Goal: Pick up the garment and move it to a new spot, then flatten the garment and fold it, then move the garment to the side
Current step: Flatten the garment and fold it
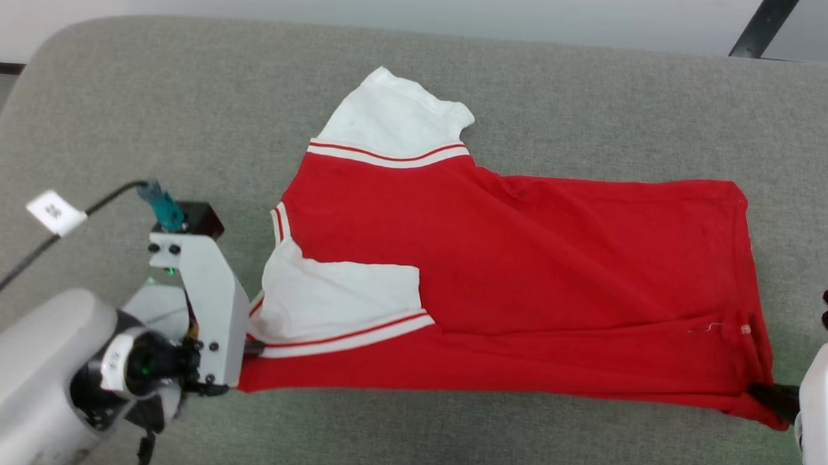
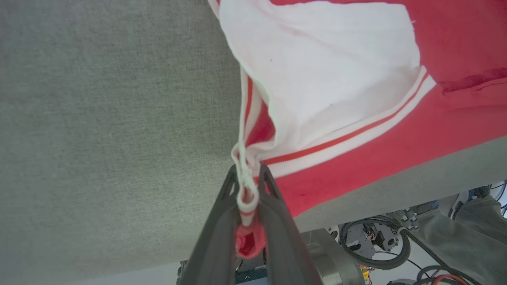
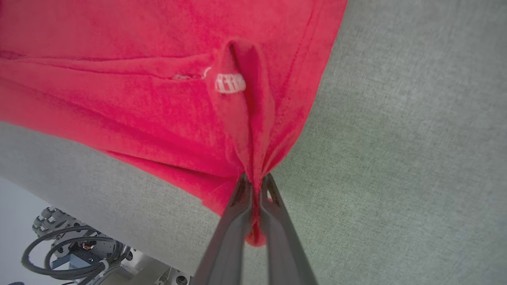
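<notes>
The garment (image 1: 524, 265), a red jersey with white short sleeves and striped trim, lies sideways on the grey padded table (image 1: 182, 96), collar end to the left, hem to the right. Its near edge is folded over. One white sleeve (image 1: 391, 113) points away; the other (image 1: 341, 299) lies across the red body. My left gripper (image 1: 252, 349) is shut on the striped near-left corner of the garment (image 2: 317, 91), cloth bunched between the fingers (image 2: 222, 221). My right gripper (image 1: 763, 396) is shut on the red near-right hem corner (image 3: 253, 158), close to a small white label (image 3: 229, 83).
The grey table's near edge (image 2: 396, 190) runs just below the garment. Beneath it the robot's base with black cables (image 2: 376, 241) (image 3: 67, 249) shows. A dark bar (image 1: 762, 27) leans beyond the table's far right. Bare padding surrounds the garment.
</notes>
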### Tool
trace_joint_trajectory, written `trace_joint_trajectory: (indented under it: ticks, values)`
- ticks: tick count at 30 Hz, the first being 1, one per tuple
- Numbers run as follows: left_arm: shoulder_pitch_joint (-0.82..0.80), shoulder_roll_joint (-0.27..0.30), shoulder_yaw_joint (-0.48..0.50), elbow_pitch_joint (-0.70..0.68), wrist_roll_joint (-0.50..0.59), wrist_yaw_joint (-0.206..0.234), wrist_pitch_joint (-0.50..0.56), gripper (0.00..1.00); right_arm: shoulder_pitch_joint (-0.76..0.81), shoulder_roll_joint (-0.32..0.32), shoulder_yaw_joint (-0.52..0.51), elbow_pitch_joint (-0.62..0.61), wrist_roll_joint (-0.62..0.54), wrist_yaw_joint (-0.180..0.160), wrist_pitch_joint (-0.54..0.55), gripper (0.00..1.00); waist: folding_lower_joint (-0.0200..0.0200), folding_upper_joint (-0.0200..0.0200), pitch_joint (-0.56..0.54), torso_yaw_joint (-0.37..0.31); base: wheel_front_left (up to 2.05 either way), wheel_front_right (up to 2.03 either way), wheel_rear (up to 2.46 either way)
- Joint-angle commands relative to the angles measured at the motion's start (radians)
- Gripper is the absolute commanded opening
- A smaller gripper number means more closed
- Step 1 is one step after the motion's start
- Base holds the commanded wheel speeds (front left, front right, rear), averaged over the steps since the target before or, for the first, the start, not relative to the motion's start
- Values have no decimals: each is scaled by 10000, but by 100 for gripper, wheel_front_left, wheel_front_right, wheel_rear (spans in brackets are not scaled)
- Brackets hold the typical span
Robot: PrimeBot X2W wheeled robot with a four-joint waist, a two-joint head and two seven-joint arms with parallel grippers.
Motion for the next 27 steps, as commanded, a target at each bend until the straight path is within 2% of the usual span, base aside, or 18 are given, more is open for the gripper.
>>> trace_joint_trajectory:
  ticks: [1,2,3,6,7,8,9,10,11,12,13,14,15,16,25,27]
  values:
    - [224,-83,-16,52,-66,68,-81,0,169,84,-20,43,-73,-13,-56,0,0,0,91,-85,0,0,0]
    - [261,-130,-84,108,-3,26,-134,0,205,158,-1,95,-83,-15,-107,0,0,0,117,-106,0,0,0]
    - [296,-172,-116,189,29,-45,-179,5,245,193,54,138,-118,-13,-135,0,0,0,152,-135,0,0,0]
    - [354,-432,-193,558,60,-185,-331,24,243,316,202,303,-189,-13,-305,0,0,0,204,-210,0,0,0]
    - [351,-535,-199,718,53,-211,-387,37,209,332,265,360,-198,-13,-345,0,0,0,218,-239,0,0,0]
    - [347,-606,-233,871,68,-260,-416,39,168,344,321,420,-229,-13,-402,0,0,0,225,-262,0,0,0]
    - [330,-664,-273,1029,109,-316,-455,43,122,383,388,477,-223,-13,-435,6,0,0,231,-283,0,0,0]
    - [298,-713,-283,1158,143,-366,-503,65,71,412,447,517,-208,-13,-501,11,0,0,237,-310,0,0,0]
    - [261,-767,-286,1300,180,-432,-568,90,19,430,503,552,-196,-13,-542,22,0,0,243,-334,0,0,0]
    - [246,-817,-285,1414,206,-465,-628,98,-25,427,541,563,-196,-13,-630,43,0,0,246,-355,0,0,0]
    - [220,-838,-294,1492,241,-505,-662,100,-54,415,588,580,-209,-13,-686,66,0,0,242,-372,0,0,0]
    - [167,-842,-296,1555,251,-507,-659,100,-46,403,634,593,-200,-13,-743,78,0,0,230,-381,0,0,0]
    - [107,-841,-268,1581,272,-512,-707,100,-38,377,664,574,-201,-13,-799,97,0,0,212,-394,0,0,0]
    - [48,-822,-238,1569,330,-534,-775,100,-40,350,669,544,-225,-13,-894,100,0,0,188,-408,0,0,0]
    - [-294,-403,230,847,570,-578,-1330,100,126,314,611,70,-232,-13,-1705,100,0,0,-111,-600,0,0,0]
    - [-422,-293,358,669,729,-611,-1576,100,148,315,631,-152,-311,-13,-2185,100,0,0,-171,-672,0,0,0]
